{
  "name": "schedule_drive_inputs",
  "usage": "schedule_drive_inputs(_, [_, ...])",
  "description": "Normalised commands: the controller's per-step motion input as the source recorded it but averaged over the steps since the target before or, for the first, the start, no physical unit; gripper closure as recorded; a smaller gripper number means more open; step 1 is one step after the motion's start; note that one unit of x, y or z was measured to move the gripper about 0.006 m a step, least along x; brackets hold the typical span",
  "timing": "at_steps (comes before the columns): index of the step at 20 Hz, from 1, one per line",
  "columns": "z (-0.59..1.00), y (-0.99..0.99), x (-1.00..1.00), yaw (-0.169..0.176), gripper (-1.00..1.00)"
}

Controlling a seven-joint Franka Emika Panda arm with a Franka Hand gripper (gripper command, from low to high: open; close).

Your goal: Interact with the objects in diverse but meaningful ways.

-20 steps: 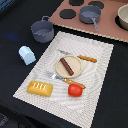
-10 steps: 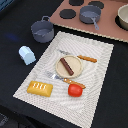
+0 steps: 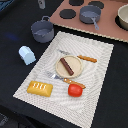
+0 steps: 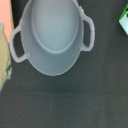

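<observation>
The grey pot is seen upright and empty near the far edge of the dark surface, beside the placemat. It is judged light, rigid, smooth plastic; a side handle or the rim wall is preferred for grasping. The pincer is out of view; its state cannot be told.

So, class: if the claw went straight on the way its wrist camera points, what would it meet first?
Most likely the grey pot, whose open, empty-looking inside fills the wrist view. Its two side handles flank the bowl. The claw itself is not visible, so the distance is unclear.
</observation>
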Motion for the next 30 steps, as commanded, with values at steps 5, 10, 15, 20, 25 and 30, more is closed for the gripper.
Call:
schedule_drive_inputs(5, [-0.12,-0.57,0.11,0.043,-1.00])
schedule_drive_inputs(10, [-0.15,-0.57,0.08,0.034,-1.00])
schedule_drive_inputs(15, [-0.24,-0.59,0.01,0.042,-1.00])
schedule_drive_inputs(20, [-0.29,-0.53,-0.01,0.089,-1.00])
schedule_drive_inputs(25, [-0.34,-0.37,-0.04,0.127,-1.00])
schedule_drive_inputs(30, [-0.29,-0.21,-0.17,0.083,-1.00])
